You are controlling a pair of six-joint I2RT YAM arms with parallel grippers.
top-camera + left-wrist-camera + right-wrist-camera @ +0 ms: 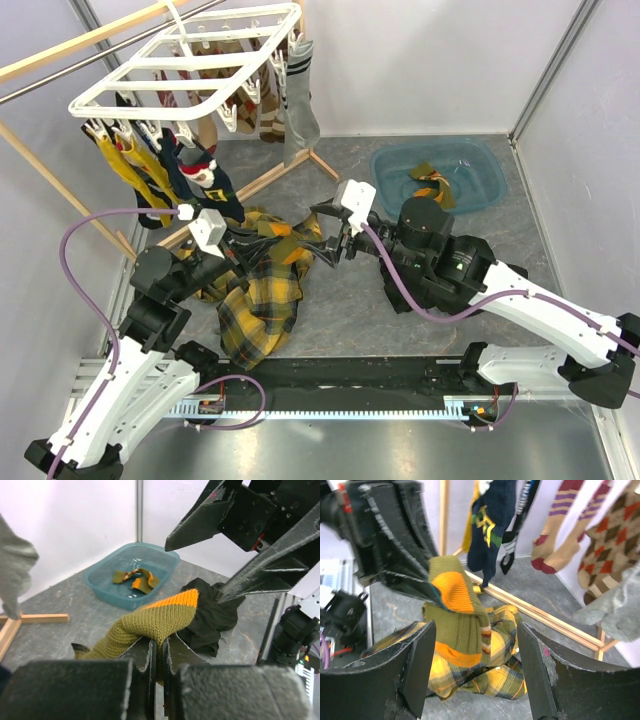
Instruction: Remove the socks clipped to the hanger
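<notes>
The white grid hanger (190, 60) hangs at the back left with socks clipped under it: mustard (130, 175), navy (205, 180), grey (298, 110). My left gripper (160, 647) is shut on an olive sock with an orange toe (160, 617), holding it up over the floor. My right gripper (475, 665) faces it, open, one finger on each side of that olive-orange sock (457, 625) without touching it. In the top view both grippers meet in mid-table, the right gripper (328, 240) just right of the held sock.
A yellow plaid cloth (262, 300) and a black garment (210, 620) lie under the grippers. A blue tub (480, 150) at the back right holds an olive-orange sock (432, 185). The wooden rack's foot bar (540, 612) runs along the floor below brown argyle (610, 545) and striped socks.
</notes>
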